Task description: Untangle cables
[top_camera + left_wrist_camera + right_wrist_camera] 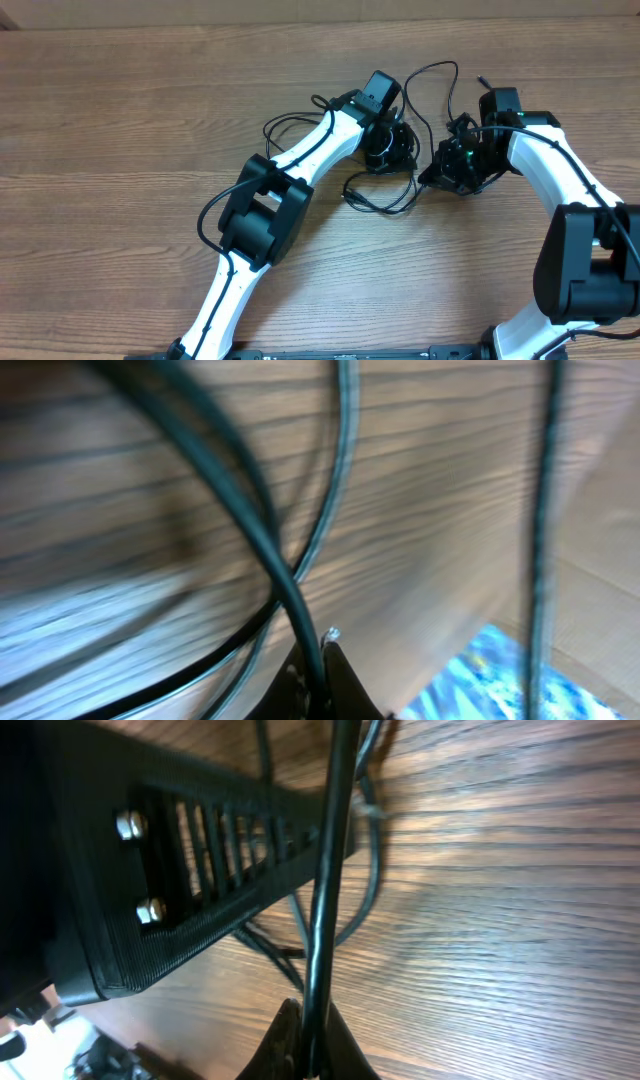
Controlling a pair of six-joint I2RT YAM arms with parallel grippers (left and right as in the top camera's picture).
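The cables [388, 198] lie in a loose tangle on the wooden table [120, 120], between the two pincers and partly under them. One loop rises behind the pincers and another spreads in front of the left one. The left pincer [383, 143] is just above the table. In its wrist view the fingers are together on one of the cables, and two more strands cross just above the tips. The right pincer [447, 168] stands just beside the left one. Its fingers are also clamped on one taut strand, which runs straight away from the tips. A black slotted housing [190, 870] with two screws is close to the left of this strand.
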